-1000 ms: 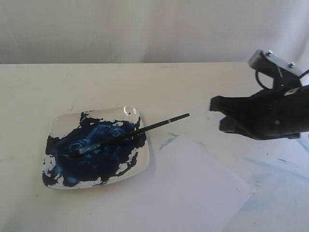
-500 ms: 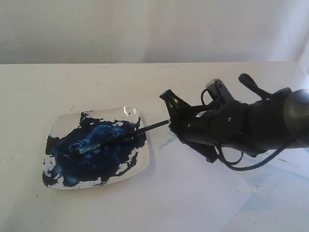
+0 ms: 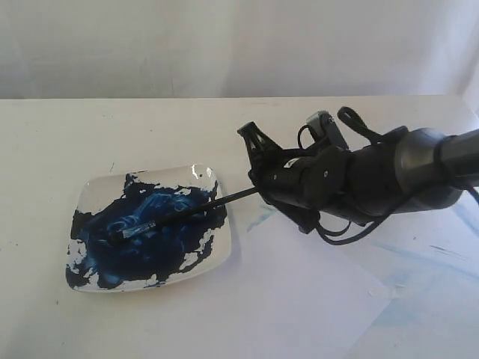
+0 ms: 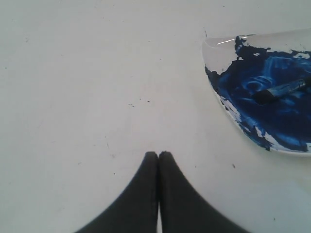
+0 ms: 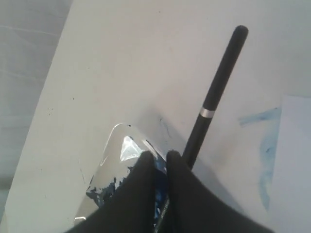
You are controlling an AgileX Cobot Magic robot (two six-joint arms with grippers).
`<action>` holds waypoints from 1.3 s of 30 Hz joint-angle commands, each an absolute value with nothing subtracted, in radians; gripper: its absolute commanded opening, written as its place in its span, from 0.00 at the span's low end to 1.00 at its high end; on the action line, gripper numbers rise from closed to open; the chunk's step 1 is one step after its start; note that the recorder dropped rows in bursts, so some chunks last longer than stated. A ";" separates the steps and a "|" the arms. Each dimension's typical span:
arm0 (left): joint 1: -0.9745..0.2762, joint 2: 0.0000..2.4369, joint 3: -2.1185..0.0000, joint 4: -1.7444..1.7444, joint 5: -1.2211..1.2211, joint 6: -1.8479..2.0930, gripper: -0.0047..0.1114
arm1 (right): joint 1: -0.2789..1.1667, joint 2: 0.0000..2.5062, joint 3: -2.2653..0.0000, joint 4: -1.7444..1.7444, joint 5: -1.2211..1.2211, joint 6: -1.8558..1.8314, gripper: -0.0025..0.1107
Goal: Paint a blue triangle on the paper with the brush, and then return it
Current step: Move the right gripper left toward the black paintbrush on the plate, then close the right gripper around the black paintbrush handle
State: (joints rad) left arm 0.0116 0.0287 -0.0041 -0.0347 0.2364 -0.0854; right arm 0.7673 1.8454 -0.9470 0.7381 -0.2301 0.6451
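Observation:
The brush (image 3: pixel 187 213) lies with its blue tip in the paint on the square white dish (image 3: pixel 90 194) and its black handle sticking out over the rim toward the paper (image 3: pixel 299 292). My right gripper (image 3: pixel 258 176) hangs over the far end of the handle. In the right wrist view the handle (image 5: pixel 218 77) runs beside one finger, not between them, and the right gripper (image 5: pixel 159 156) stands slightly open with only the dish (image 5: pixel 116 145) showing through the gap. My left gripper (image 4: pixel 158 154) is shut and empty, near the dish (image 4: pixel 218 51). No blue triangle shows on the visible paper.
Faint pale-blue smears (image 3: pixel 260 218) mark the paper's near-dish corner and the table at right (image 3: pixel 434 258). A white backdrop (image 3: pixel 224 45) rises behind the table's far edge. The right arm's cables (image 3: pixel 352 232) loop low over the paper.
The right arm swung from the right edge leftward to the end of the brush handle, and its fingers have parted a little. The brush and dish have not moved.

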 commanded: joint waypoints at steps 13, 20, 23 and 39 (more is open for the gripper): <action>0.008 0.024 0.000 -0.044 0.238 -0.082 0.04 | 0.768 1.999 -1.061 0.728 -0.226 0.793 0.35; 0.008 0.024 0.000 -0.044 0.238 -0.082 0.04 | 0.768 2.038 -1.063 0.728 -0.268 0.864 0.35; 0.008 0.024 0.000 -0.044 0.238 -0.082 0.04 | 0.768 2.050 -1.077 0.725 -0.269 0.869 0.35; 0.008 0.024 0.000 -0.044 0.238 -0.082 0.04 | 0.768 2.108 -1.140 0.722 -0.258 0.876 0.35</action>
